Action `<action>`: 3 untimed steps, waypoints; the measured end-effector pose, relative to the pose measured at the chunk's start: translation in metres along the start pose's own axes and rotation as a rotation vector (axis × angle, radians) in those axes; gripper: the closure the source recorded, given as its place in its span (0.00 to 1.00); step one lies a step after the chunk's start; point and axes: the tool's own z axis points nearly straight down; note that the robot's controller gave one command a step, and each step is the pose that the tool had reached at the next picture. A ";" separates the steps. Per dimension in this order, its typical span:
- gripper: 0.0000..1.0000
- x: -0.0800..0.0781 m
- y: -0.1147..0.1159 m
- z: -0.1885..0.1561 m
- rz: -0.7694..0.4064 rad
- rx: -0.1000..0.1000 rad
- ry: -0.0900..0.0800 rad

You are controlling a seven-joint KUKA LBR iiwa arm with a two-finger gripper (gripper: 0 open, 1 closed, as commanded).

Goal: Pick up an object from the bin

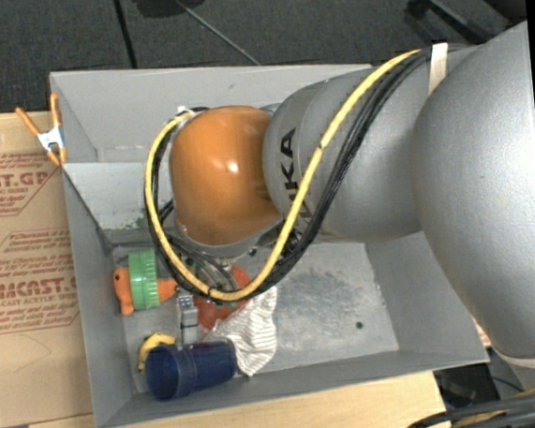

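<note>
gripper [187,312], open or closed i cannot tell, hangs close to the left wall of the bin [95,300], just beside a dark blue cup [193,368] lying left-to-right; free floor lies right.

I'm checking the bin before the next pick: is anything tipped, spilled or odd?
Nothing looks spilled or broken. A dark blue cylinder lies on its side in the lower-left corner of the bin, with a crumpled white patterned cloth against its right end. Otherwise it is ordinary clutter.
</note>
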 end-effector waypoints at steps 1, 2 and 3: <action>0.00 -0.002 -0.001 -0.005 0.003 -0.002 -0.007; 0.00 -0.040 -0.056 0.075 -0.084 -0.001 -0.013; 0.00 -0.056 -0.074 0.101 -0.256 -0.006 -0.005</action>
